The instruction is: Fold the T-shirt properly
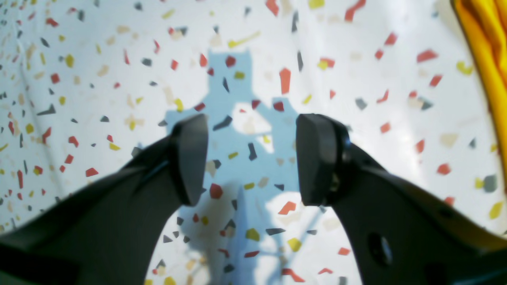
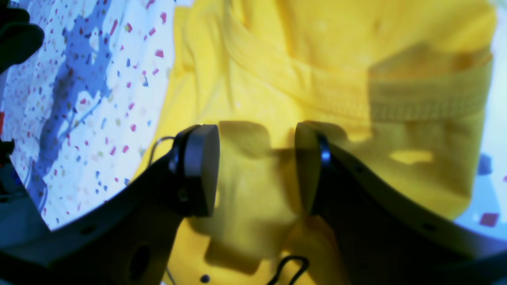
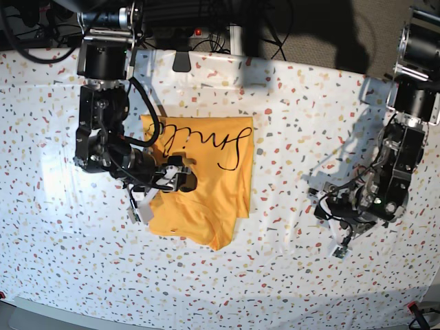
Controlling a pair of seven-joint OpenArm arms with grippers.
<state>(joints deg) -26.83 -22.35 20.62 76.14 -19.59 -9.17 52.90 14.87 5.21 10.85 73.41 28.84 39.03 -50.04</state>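
Right gripper (image 2: 257, 170), jaws apart and holding nothing, hovers over the T-shirt (image 3: 199, 182) at center-left of the base view; left gripper (image 1: 251, 158), also spread and empty, sits over bare speckled table (image 3: 309, 103) at right, well apart from the cloth. Shirt looks partly folded into a rough rectangle, "Smile" lettering up, lower edge rumpled. Final folds and tidying seem left.

The left gripper (image 1: 251, 158) hangs over the speckled tabletop (image 1: 119, 79) with its two dark fingers (image 1: 190, 158) spread wide apart — nothing sits between them. Their shadow falls on the bare white surface just beyond the tips. At the upper right edge, a folded strip of the orange-yellow T-shirt (image 1: 485, 59) shows — well apart from the fingers.
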